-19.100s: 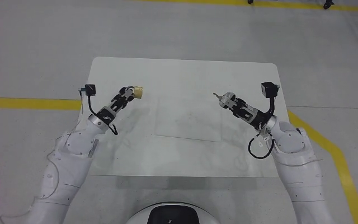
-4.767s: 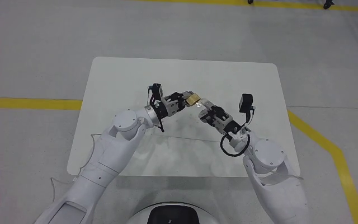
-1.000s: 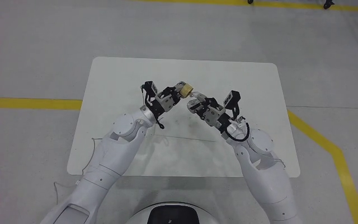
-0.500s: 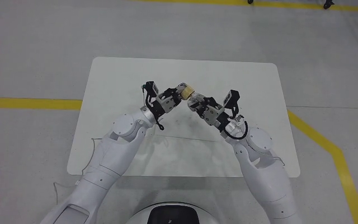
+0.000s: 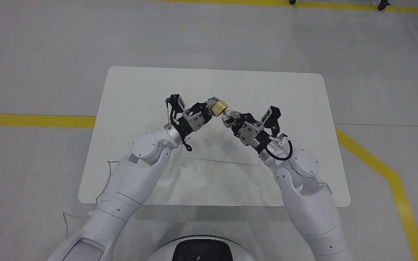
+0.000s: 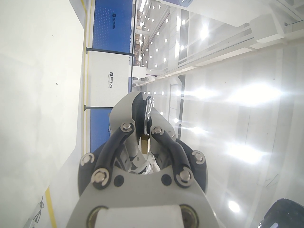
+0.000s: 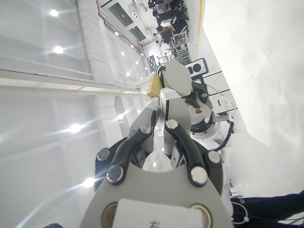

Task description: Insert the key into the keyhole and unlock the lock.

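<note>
A small brass padlock [image 5: 220,106] is held up over the middle of the white table [image 5: 281,91], with my left gripper [image 5: 210,109] shut on it. In the left wrist view a strip of the lock's brass [image 6: 145,144] shows edge-on between the shut fingers, with silvery metal at their tips. My right gripper [image 5: 231,118] is shut on a thin silver key [image 7: 160,106]. In the right wrist view the key's tip meets the lower end of the padlock [image 7: 154,86]; how deep it sits is hidden.
Both grippers meet in the air above the table's far half. A faint rectangular outline [image 5: 215,140] marks the tabletop in front of them. Yellow floor lines [image 5: 39,121] run past both table sides.
Over the last second the right gripper with the key has stayed about where it was. The left gripper has shifted the lock slightly toward it.
</note>
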Controlling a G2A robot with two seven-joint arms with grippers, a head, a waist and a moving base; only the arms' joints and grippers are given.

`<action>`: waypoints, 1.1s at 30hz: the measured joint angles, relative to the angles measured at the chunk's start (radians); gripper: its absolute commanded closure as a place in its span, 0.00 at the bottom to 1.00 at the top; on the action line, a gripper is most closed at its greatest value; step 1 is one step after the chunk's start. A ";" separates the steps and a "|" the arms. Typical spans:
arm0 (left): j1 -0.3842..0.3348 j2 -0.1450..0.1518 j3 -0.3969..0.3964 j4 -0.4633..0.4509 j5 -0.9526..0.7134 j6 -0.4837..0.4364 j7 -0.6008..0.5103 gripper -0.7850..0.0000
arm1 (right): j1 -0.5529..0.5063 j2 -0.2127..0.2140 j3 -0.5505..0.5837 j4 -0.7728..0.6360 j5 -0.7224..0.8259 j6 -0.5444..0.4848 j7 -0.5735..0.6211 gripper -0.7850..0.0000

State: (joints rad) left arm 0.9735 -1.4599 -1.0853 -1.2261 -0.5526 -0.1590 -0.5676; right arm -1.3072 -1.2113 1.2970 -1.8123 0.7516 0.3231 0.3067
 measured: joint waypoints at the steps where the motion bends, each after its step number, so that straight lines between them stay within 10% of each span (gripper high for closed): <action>1: 0.000 0.000 0.000 0.000 0.004 -0.003 0.002 1.00 | 0.000 -0.001 0.003 0.003 0.021 0.002 -0.005 1.00; 32: 0.024 0.020 -0.053 -0.037 0.153 -0.153 -0.023 1.00 | 0.026 -0.012 0.046 0.050 0.393 0.225 -0.035 1.00; 33: 0.024 0.020 -0.054 -0.036 0.152 -0.153 -0.023 1.00 | 0.026 -0.012 0.048 0.049 0.390 0.222 -0.029 0.68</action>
State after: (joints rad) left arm 0.9974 -1.4395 -1.1396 -1.2624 -0.4006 -0.3119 -0.5909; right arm -1.2816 -1.2229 1.3453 -1.7637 1.1417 0.5449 0.2772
